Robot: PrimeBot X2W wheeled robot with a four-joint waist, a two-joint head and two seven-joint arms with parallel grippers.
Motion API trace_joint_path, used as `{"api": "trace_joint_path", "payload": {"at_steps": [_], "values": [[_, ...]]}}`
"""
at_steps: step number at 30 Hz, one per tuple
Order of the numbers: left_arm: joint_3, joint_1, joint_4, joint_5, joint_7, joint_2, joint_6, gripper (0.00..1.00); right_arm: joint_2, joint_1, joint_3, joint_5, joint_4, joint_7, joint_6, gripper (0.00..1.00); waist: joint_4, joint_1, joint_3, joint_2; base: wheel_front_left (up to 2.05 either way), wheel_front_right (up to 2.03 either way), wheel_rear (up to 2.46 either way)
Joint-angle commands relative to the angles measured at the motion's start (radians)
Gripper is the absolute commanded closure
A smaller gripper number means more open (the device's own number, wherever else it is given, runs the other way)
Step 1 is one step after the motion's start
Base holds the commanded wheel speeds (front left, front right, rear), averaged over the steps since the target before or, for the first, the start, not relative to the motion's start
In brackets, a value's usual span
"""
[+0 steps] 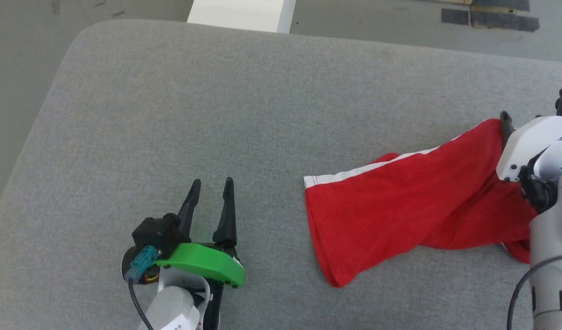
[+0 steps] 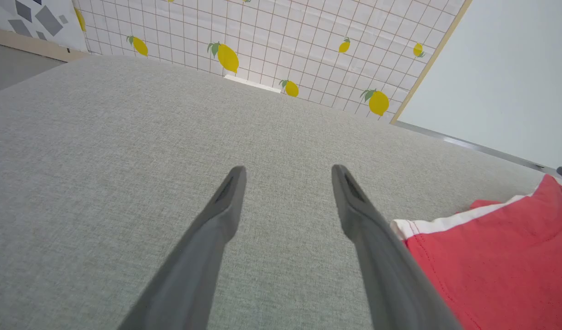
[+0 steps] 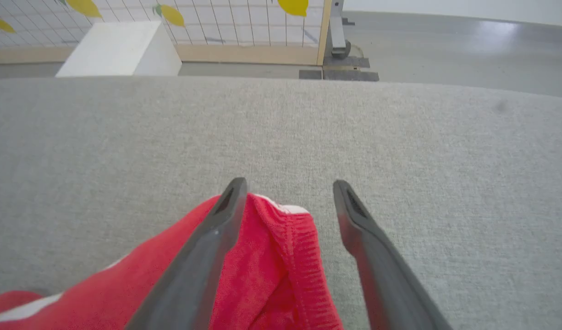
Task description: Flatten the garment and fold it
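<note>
The grey fabric-covered counter (image 1: 171, 114), rounded at its far left corner, carries the garment (image 1: 400, 201), bright red with a white trim band, lying rumpled on its right half.

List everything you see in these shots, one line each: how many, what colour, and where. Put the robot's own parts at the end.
garment: one, bright red with white trim bands, lying rumpled on the right part of the padded surface
padded surface: one, grey fabric, under the garment and both grippers
white block: one, white, on the floor beyond the surface's far edge
lemon-print panel: one, white grid with yellow lemons, standing behind the surface
dark patches: a few, dark, on the grey floor at the far right
left gripper: one, dark fingers, open, over bare surface left of the garment
right gripper: one, dark fingers, open, at the garment's right end, with nothing between its fingers
</note>
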Motion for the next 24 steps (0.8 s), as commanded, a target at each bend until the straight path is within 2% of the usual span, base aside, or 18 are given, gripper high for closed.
{"api": "trace_joint_path", "payload": {"at_steps": [1, 6, 12, 14, 18, 21, 24], "values": [[-0.001, 0.0, 0.004, 0.003, -0.005, -0.004, -0.006, 0.0, 0.008, 0.033, 0.01, 0.037, -0.021, -0.049, -0.001, 0.0, -0.051, -0.0002, -0.066, 0.0, 0.0, 0.0, 0.0], [-0.013, 0.005, 0.008, -0.006, -0.002, -0.006, -0.008, 0.0, 0.03, 0.153, 0.051, 0.141, -0.119, -0.15, -0.001, 0.0, -0.094, -0.0002, -0.121, 0.0, 0.0, 0.0, 0.0], [-0.044, -0.034, 0.024, -0.026, 0.089, -0.007, 0.0, 0.0, 0.055, 0.318, 0.086, 0.229, -0.264, -0.159, -0.001, 0.0, -0.139, -0.0002, -0.153, 0.0, 0.0, 0.0, 0.0], [-0.063, -0.072, 0.043, -0.044, 0.156, -0.008, 0.0, 0.0, 0.059, 0.355, 0.099, 0.243, -0.303, -0.139, -0.001, 0.0, -0.152, -0.0002, -0.151, 0.0, 0.0, 0.0, 0.0], [-0.132, -0.181, 0.11, -0.036, 0.362, -0.007, -0.006, 0.0, 0.063, 0.395, 0.119, 0.257, -0.371, -0.105, -0.001, 0.0, -0.175, -0.0002, -0.141, 0.0, 0.0, 0.0, 0.0], [-0.171, -0.254, 0.187, -0.025, 0.551, -0.002, 0.015, 0.0, 0.064, 0.407, 0.128, 0.266, -0.411, -0.084, -0.001, 0.0, -0.193, -0.0002, -0.127, 0.0, 0.0, 0.0, 0.0], [-0.177, -0.298, 0.244, -0.019, 0.663, 0.005, 0.049, 0.0, 0.064, 0.411, 0.14, 0.288, -0.429, -0.073, -0.001, 0.0, -0.213, -0.0002, -0.114, 0.0, 0.0, 0.0, 0.0]]}}
